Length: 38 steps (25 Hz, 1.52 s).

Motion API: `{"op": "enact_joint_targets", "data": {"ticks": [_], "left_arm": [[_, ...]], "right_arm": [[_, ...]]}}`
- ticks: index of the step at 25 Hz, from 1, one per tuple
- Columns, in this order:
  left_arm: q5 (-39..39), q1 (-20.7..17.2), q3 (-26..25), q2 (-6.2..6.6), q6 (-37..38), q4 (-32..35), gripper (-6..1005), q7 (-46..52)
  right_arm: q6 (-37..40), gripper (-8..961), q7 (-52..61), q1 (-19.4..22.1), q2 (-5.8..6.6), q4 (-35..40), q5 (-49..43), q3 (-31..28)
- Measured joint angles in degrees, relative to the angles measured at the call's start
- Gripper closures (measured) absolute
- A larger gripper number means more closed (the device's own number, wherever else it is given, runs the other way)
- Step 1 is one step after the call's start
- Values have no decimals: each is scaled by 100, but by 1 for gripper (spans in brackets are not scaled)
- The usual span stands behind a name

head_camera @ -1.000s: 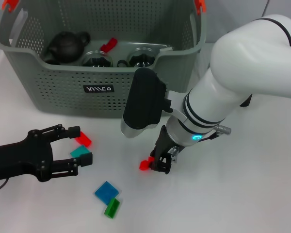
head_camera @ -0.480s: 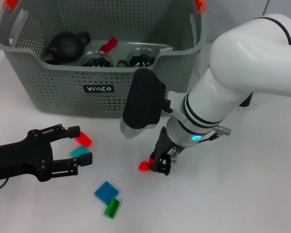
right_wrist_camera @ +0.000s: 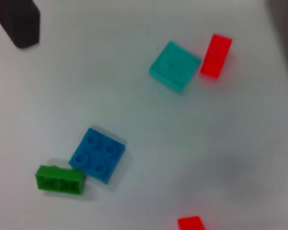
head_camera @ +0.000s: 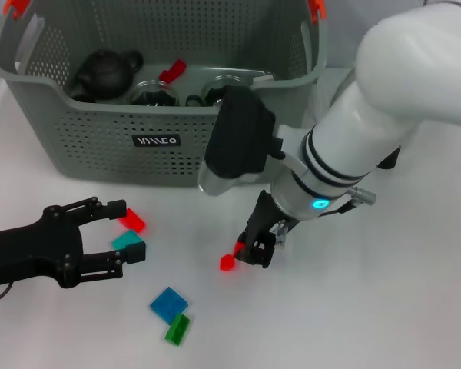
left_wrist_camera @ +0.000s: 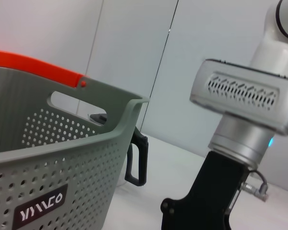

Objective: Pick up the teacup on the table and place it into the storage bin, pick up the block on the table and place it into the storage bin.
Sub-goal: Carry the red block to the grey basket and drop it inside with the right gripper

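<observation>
Right black gripper [head_camera: 250, 252] at lower centre of head view, jaws nearly together beside small red plastic block [head_camera: 228, 263] on white table [head_camera: 415, 307]. Left black gripper [head_camera: 127, 231] lower left, fingers apart high above teal square block [head_camera: 127, 241]. Five studded blocks visible. Perforated grey-green plastic storage bin [head_camera: 161, 142] upper left.

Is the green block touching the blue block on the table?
Yes: in the right wrist view the green block sits right against a corner of the blue block.
</observation>
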State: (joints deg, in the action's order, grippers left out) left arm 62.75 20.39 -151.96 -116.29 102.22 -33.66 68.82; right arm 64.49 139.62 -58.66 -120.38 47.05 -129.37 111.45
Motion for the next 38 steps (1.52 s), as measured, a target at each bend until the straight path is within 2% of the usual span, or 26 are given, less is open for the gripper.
{"op": "enact_joint_targets", "data": {"ticks": [5, 10, 15, 19, 25, 32, 36, 38], "left_arm": [[-6, 0, -35, 13, 54, 0, 144, 2], [-8, -54, -45, 37, 73, -4, 144, 6], [-4, -76, -48, 37, 79, -11, 144, -21], [-3, -80, -53, 37, 80, -3, 145, -56], [1, -78, -53, 21, 79, 0, 145, -61], [1, -81, -53, 19, 79, 0, 145, -62], [1, -80, -59, 21, 78, 0, 144, -60], [0, -79, -61, 27, 78, 0, 144, -45]], "right_arm": [[490, 751, -110, 257, 21, 596, -253, -681], [1237, 751, -116, 530, 8, 1824, -419, -1358], [1652, 751, -119, 494, -5, 2752, -248, -1976], [1508, 752, -118, 314, -3, 3115, -343, -2462], [528, 752, -129, 96, 6, 2805, -655, -3054], [-110, 750, -338, -418, 31, 1198, -999, -3784], [-495, 747, -334, -498, 32, 747, -1356, -3904], [-644, 658, -342, -441, 33, 759, -1428, -3894]]}}
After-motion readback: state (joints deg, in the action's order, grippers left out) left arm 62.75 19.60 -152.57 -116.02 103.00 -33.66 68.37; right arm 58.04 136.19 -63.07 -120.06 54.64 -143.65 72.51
